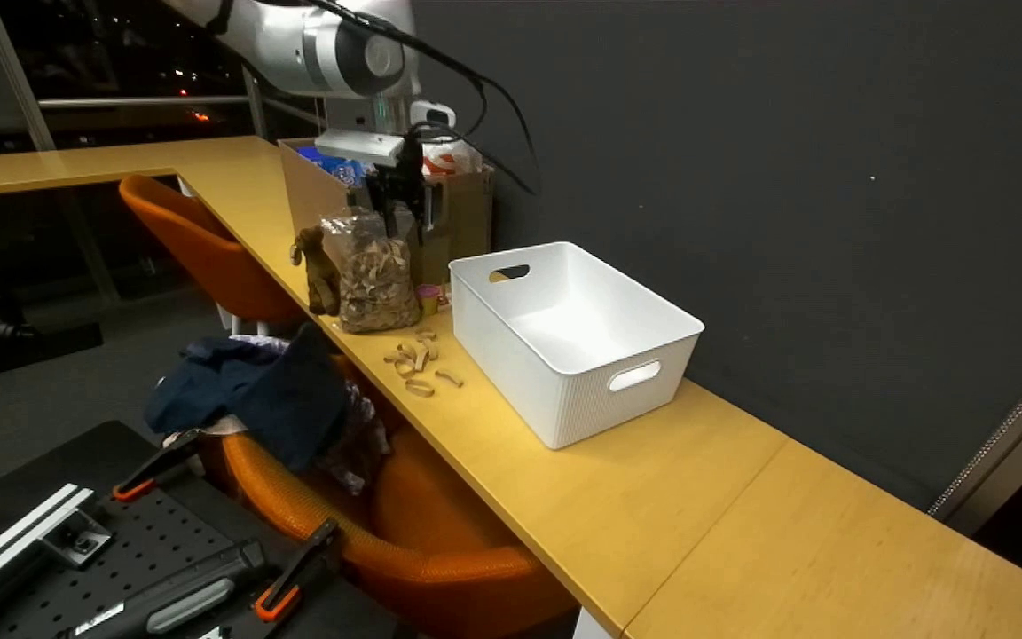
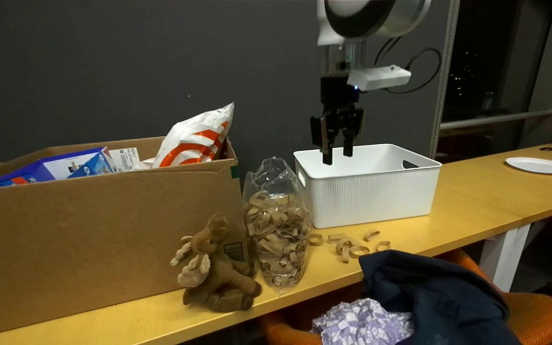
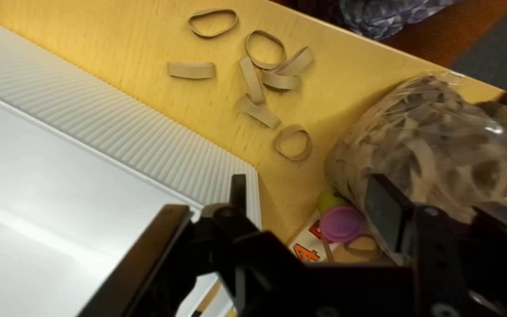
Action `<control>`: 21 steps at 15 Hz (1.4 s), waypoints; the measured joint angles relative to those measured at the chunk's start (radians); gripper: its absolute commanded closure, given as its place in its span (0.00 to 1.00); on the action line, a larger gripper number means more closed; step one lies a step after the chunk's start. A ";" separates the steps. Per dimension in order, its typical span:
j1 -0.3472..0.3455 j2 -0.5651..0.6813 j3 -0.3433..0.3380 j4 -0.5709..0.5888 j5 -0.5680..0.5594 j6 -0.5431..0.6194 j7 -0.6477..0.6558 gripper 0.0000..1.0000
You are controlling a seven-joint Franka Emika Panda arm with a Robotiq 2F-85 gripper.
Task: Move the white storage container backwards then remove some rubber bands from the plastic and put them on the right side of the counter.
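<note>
My gripper (image 2: pixel 337 157) points down with its fingers apart and nothing between them. In the wrist view it sits over the gap between the white storage container (image 3: pixel 156 145) and the clear plastic (image 3: pixel 438 145) bag. One finger overlaps the bag there; they do not touch. The bag (image 2: pixel 278 235) stands upright, full of tan rubber bands, beside one end of the container (image 2: pixel 372 199). Several loose rubber bands (image 3: pixel 253 81) lie on the counter (image 1: pixel 724 444), in front of the container's long ribbed side. The container looks empty.
Beyond the bag is a large cardboard box (image 2: pixel 103 239) with packets inside. A brown plush moose (image 2: pixel 221 278) sits against it. A small purple-lidded tub (image 3: pixel 341 224) is beside the bag. Orange chairs (image 1: pixel 475 568) adjoin the counter's front edge. A white plate (image 2: pixel 542 165) lies farther along.
</note>
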 measured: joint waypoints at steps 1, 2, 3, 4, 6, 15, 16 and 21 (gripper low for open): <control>0.014 -0.027 0.002 0.009 -0.001 -0.034 0.010 0.68; 0.027 -0.050 0.005 0.021 -0.003 -0.065 0.018 0.75; 0.039 -0.066 0.009 0.034 -0.005 -0.088 0.025 0.84; 0.049 -0.073 0.012 0.048 -0.006 -0.107 0.028 0.90; 0.060 -0.065 0.019 0.065 -0.008 -0.114 0.029 1.00; 0.116 0.098 0.034 0.188 -0.063 -0.067 0.003 1.00; 0.126 0.111 0.034 0.210 -0.070 -0.067 0.003 1.00; 0.151 0.175 0.034 0.312 -0.084 -0.067 -0.010 1.00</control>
